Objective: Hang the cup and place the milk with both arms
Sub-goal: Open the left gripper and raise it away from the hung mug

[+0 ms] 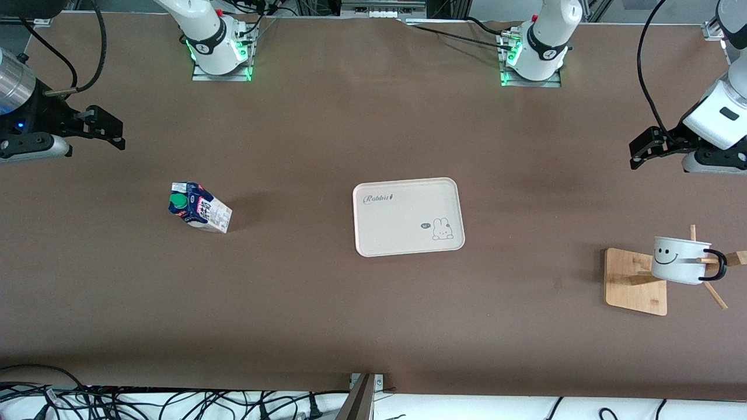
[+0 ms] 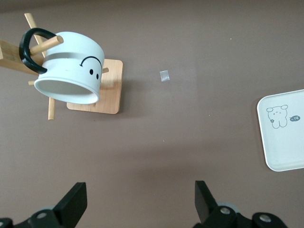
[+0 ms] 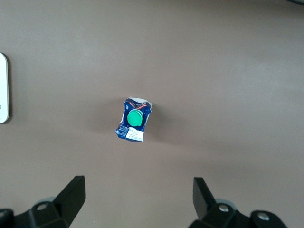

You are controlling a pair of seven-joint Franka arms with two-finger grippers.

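Note:
The white cup (image 1: 680,261) with the smiley face hangs by its black handle on a peg of a wooden rack (image 1: 635,281) toward the left arm's end of the table. It also shows in the left wrist view (image 2: 71,66), tilted with its mouth downward. The milk carton (image 1: 199,208) stands upright on the table toward the right arm's end, and its green cap shows in the right wrist view (image 3: 134,120). My left gripper (image 1: 637,153) hangs open and empty over bare table near the rack. My right gripper (image 1: 117,134) hangs open and empty over bare table near the milk.
A cream tray (image 1: 408,217) with a rabbit print lies at the middle of the table. Its edge shows in the left wrist view (image 2: 285,130) and the right wrist view (image 3: 3,88). A small scrap of tape (image 2: 164,76) lies beside the rack.

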